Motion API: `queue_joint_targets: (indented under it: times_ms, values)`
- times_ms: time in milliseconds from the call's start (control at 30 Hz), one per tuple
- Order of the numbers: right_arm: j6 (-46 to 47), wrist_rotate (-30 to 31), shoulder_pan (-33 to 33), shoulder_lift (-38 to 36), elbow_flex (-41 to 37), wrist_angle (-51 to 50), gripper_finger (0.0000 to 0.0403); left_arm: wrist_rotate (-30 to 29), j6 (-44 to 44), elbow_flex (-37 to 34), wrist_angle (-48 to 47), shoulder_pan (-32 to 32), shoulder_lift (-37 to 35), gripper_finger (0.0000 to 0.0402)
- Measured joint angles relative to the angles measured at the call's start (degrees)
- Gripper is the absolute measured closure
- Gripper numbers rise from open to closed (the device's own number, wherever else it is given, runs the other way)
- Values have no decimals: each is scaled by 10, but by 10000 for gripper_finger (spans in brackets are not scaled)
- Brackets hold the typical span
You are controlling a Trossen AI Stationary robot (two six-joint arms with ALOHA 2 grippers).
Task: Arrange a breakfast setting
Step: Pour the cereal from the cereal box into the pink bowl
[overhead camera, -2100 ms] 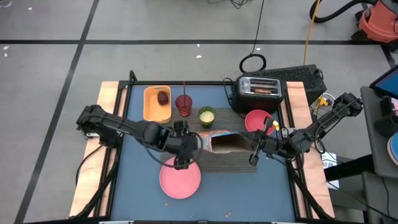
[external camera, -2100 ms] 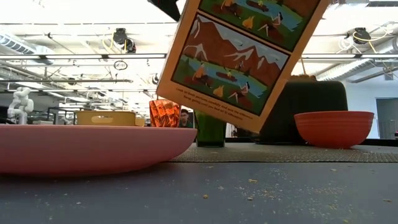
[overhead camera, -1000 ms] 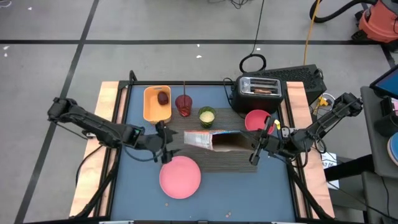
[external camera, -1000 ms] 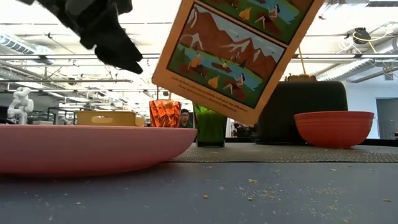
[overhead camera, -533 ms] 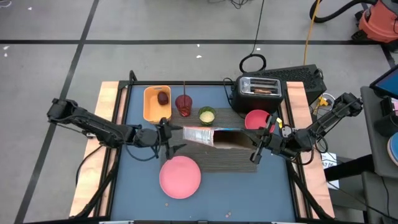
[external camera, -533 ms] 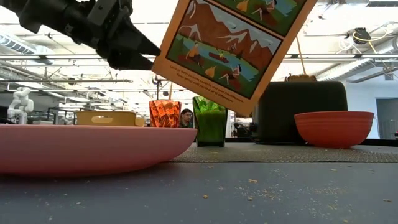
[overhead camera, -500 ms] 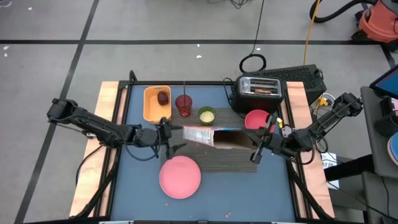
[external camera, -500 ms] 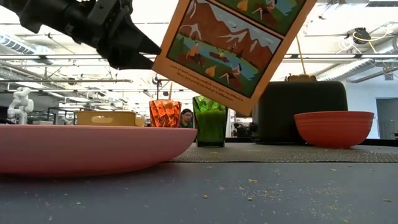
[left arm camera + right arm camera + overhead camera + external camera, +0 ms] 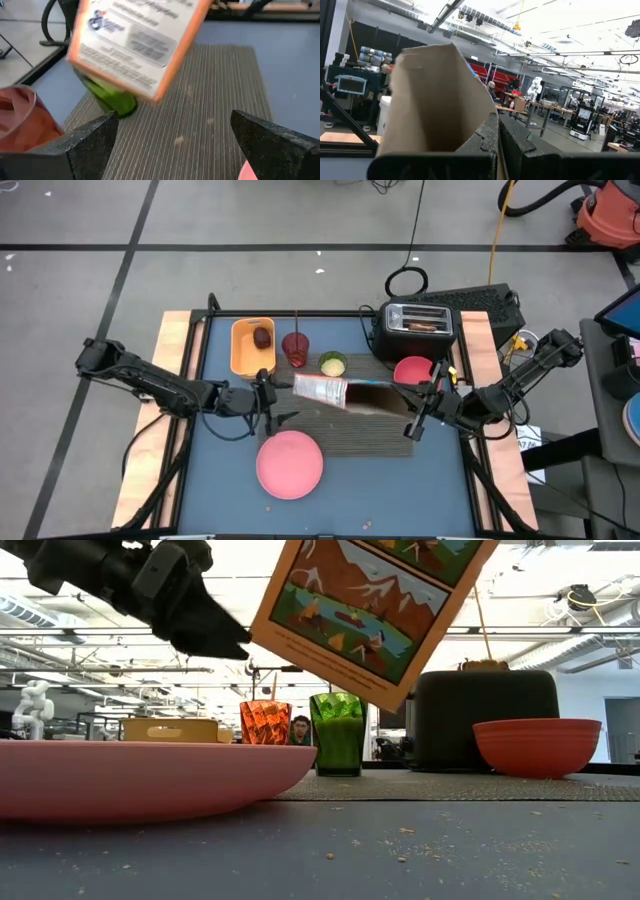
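The right gripper (image 9: 421, 412) is clenched on a cereal box (image 9: 345, 392), held tilted above the placemat (image 9: 375, 435) (near the green cup (image 9: 333, 364)). The left gripper (image 9: 268, 402) hangs released beside the box, above the plate (image 9: 290, 464).

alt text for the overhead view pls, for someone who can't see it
Overhead view of a blue table: the right claw holds a cereal box tipped sideways over a dark placemat, its mouth toward that claw, while the open left claw waits beside the box. A pink plate lies in front; a red tumbler, bowl and toaster stand behind.
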Motion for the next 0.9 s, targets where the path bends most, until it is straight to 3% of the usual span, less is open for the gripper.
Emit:
queue_joint_targets:
  times_ms: [433, 667, 900]
  values:
    - [3, -1, 1, 0, 0, 14, 403, -16, 2, 0, 11, 0, 2, 11]
    - [4, -43, 1, 0, 0, 22, 403, -22, 41, 1, 101, 11, 33, 11]
    - [4, -45, 1, 0, 0, 44, 403, -19, 81, 0, 202, 11, 71, 11]
